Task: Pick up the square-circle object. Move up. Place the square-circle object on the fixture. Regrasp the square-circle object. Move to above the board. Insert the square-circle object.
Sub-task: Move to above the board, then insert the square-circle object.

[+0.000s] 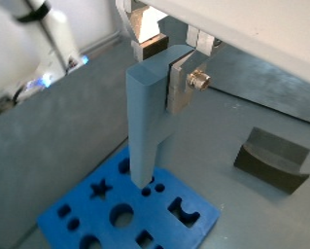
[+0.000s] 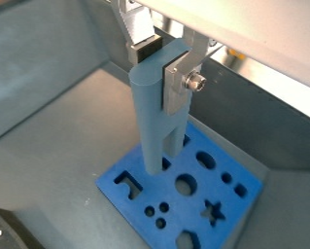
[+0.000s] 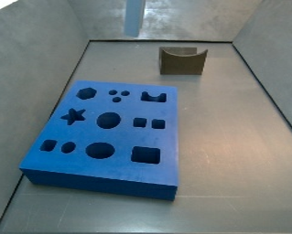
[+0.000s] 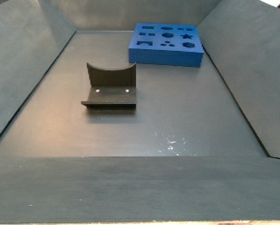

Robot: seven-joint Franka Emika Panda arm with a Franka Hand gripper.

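Counter (image 3: 221,128): flat, matte grey, seamless, bare metal look. Grey side walls (image 3: 36,64) slope outward from it on both sides. The back wall (image 3: 185,16) is the same grey and meets the counter along a dark seam. Light is soft and even, with weak shadows. In a side view, a few small bright glints (image 4: 171,141) sit on the counter and a darker band (image 4: 130,189) crosses the near edge. Beyond the wall, a washed-out white area (image 1: 15,44).

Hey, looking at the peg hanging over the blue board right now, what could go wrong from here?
The gripper holds the square-circle object only near its top end, so the long free length might tilt on contact. In both wrist views its lower tip hangs above the board among many closely spaced holes, so it may meet the wrong one. The fixture stands apart, unlikely to interfere.
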